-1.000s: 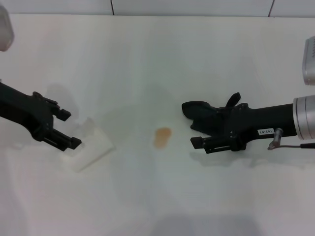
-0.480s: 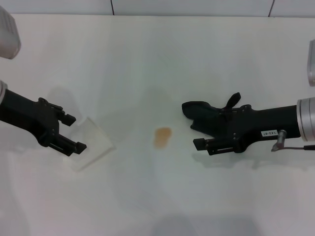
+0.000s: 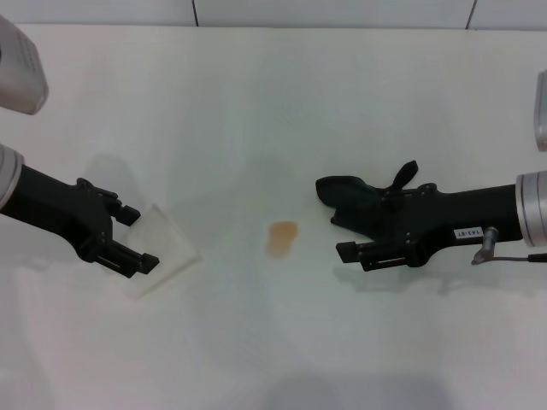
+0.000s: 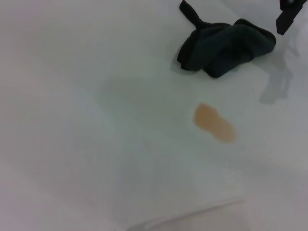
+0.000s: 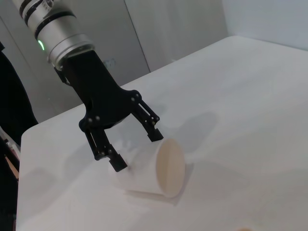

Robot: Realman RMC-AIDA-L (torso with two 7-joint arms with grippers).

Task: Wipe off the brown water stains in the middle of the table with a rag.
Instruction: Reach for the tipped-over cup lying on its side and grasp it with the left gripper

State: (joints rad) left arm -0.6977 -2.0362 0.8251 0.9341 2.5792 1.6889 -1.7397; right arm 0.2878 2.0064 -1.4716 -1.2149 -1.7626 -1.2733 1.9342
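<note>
Since a second ago, the left gripper has slid toward the middle of the table and closed in on the cup lying on its side, while the right gripper has barely shifted. Nearest the robot, the left gripper's jaws are spread, one on each side of the cup's closed end; the right wrist view shows them open around it but not yet pinching. The cup is translucent white, its open mouth turned toward the stain.

Farther along, the brown stain sits on bare table between the two arms, well apart from the cup and nearer to the rag. It is one small soft-edged blotch, untouched so far.

Beyond it, the black rag lies bunched on the table with a thin flap sticking up. The right gripper lies right against the rag's near edge; its jaws are open, but I cannot tell whether any cloth lies between them.

To do this step well, I judge the right gripper needs a firm bite on the thick part of the rag, not the flap, so the cloth does not trail or slip. It should then drag the bundle flat across the blotch, pressing lightly and passing fully over both ends. The left gripper should take the cup clear first, or at least keep it out of the wiping path, so the stroke does not knock it rolling.
</note>
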